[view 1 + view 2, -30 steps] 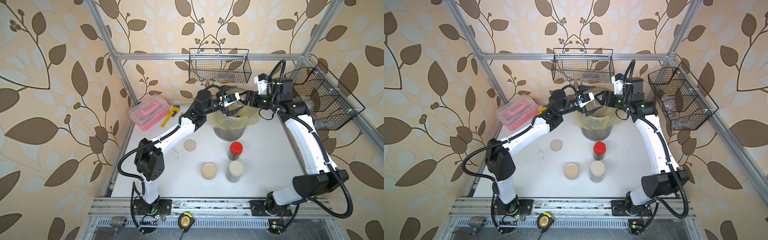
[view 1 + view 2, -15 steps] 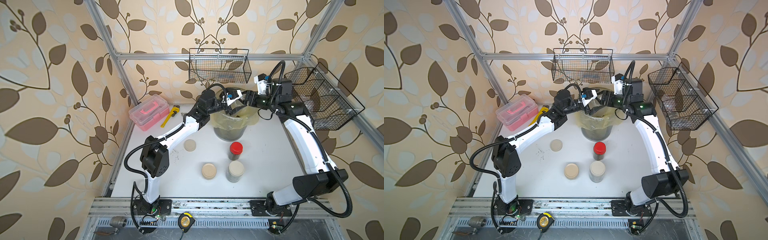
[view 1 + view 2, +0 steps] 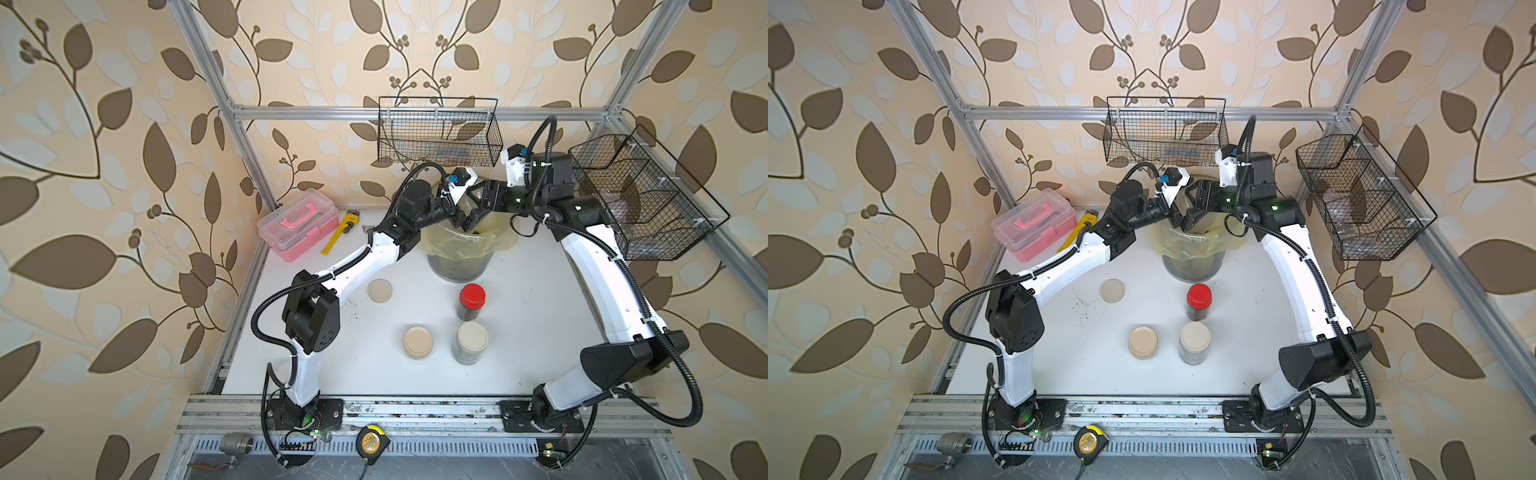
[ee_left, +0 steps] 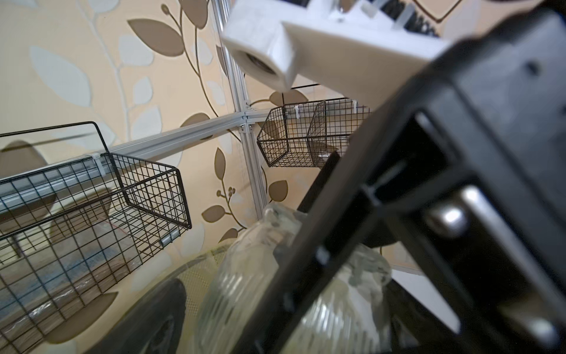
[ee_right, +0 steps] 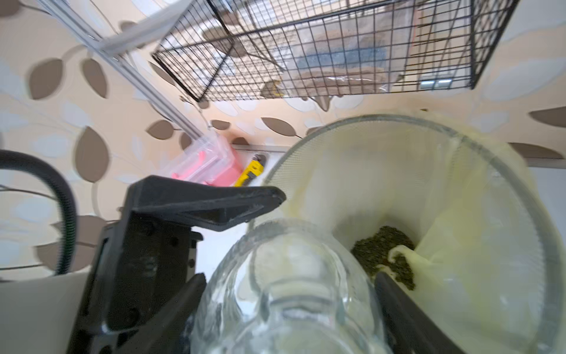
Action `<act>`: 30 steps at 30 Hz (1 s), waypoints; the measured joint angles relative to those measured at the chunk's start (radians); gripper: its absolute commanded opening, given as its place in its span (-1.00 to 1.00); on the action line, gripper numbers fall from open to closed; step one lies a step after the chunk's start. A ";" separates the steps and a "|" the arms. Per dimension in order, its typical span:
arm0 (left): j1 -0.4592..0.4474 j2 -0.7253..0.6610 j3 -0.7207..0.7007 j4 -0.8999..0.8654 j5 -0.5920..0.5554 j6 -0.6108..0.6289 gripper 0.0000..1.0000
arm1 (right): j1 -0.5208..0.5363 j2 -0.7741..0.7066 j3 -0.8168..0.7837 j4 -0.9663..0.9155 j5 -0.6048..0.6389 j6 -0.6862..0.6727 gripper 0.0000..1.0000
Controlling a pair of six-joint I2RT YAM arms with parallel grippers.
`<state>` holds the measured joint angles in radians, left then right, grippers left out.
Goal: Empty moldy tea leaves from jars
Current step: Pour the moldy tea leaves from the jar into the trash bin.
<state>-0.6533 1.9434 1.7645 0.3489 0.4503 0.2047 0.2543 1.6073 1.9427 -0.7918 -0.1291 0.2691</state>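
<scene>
Clear glass jar (image 5: 275, 263) is clamped in right gripper (image 5: 291, 294) over lined mesh bin (image 5: 459, 138) containing crumbly green-brown tea leaves (image 5: 382, 248); left gripper (image 3: 458, 216) stands open.

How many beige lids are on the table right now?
3. The loose lid lies flat beside the left arm; the second lid caps a jar in front of the red-lidded jar; the third lid sits beside it, whatever it covers hidden.

This is looking like a robotics lab cell dressed as a home: aluminium framing (image 3: 311, 111) is holding leaf-print wallpaper (image 3: 104, 166) and wire baskets (image 3: 436, 133), while a left arm (image 3: 361, 262) and right arm (image 3: 598, 270) are standing bolted to a slotted rail (image 3: 415, 409) at the white surface (image 3: 540, 316).
</scene>
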 measured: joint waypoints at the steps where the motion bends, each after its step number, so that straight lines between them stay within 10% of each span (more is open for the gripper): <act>1: 0.000 -0.010 -0.029 -0.001 -0.010 0.014 0.98 | 0.021 0.013 0.024 -0.024 0.059 -0.022 -0.57; 11: 0.014 -0.168 -0.290 -0.032 -0.044 0.198 0.98 | 0.090 0.122 0.130 -0.192 0.328 -0.142 -0.56; 30: 0.014 -0.226 -0.300 0.123 0.055 0.414 0.98 | -0.161 -0.293 -0.359 0.290 -0.343 0.175 -0.57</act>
<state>-0.6392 1.7176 1.4643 0.4717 0.5053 0.6189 0.0933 1.3148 1.5833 -0.5018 -0.4725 0.4442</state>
